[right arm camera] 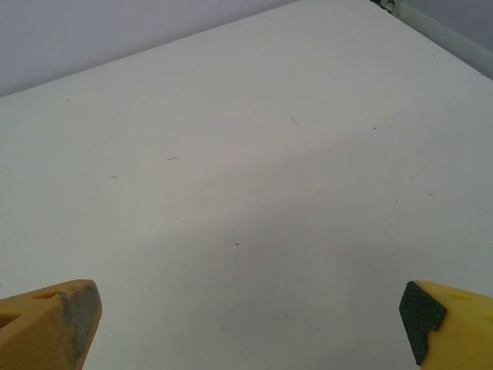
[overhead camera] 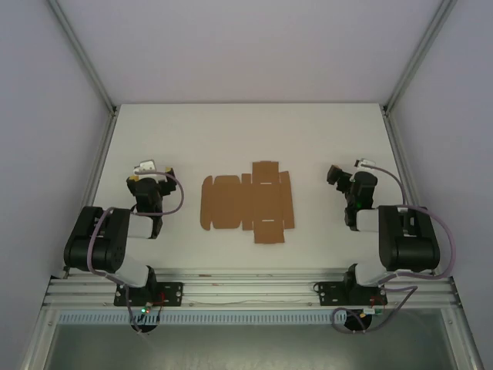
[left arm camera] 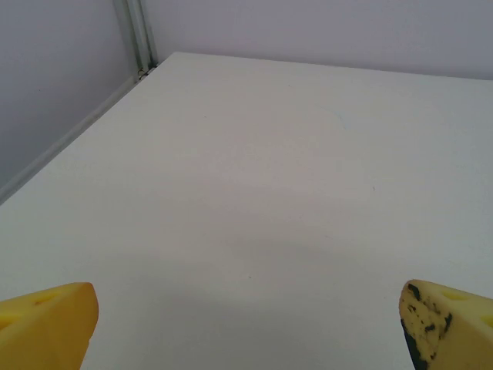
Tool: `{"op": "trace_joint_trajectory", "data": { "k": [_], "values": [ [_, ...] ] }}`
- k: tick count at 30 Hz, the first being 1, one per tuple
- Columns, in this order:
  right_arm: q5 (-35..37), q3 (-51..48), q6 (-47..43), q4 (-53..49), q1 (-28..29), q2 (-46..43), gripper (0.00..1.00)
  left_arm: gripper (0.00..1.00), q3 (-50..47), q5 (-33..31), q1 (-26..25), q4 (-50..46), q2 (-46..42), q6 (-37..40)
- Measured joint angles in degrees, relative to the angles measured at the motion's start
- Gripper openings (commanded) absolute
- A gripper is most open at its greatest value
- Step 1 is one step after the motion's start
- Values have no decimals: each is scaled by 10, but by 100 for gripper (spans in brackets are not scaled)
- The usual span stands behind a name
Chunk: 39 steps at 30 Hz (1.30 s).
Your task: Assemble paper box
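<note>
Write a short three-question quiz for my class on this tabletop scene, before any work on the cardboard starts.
1. Fill in: the left gripper and the right gripper both stand ____, holding nothing.
2. True or false: the paper box is already folded up.
3. Where on the white table does it lie? A) at the far edge B) between the two grippers C) on the near rail

Key: 1 open; 2 false, it lies as a flat die-cut sheet; 3 B.
</note>
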Motion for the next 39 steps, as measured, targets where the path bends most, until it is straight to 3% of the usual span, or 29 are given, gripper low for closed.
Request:
{"op": "trace_joint_trajectory", "data": {
  "k": [29, 32, 39],
  "values": [
    [3, 0, 0, 0, 0, 0, 100, 100, 8, 14, 0, -13, -3, 1],
    [16, 8, 3, -35, 0, -15, 100, 100, 32, 15, 0, -96, -42, 0],
    [69, 104, 25, -228, 21, -139, 100, 100, 156, 55, -1, -304, -160, -72]
  ]
}}
